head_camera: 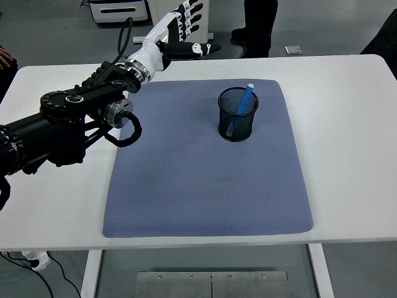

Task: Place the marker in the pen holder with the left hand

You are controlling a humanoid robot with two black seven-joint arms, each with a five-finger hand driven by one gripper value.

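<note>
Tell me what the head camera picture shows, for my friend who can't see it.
A blue marker stands tilted inside a black mesh pen holder on a blue mat. The robot's left hand, fingers open and empty, is raised over the white table's far edge.

blue mat (205,180) on white table (347,143) (person's legs (255,28) beyond)
</note>
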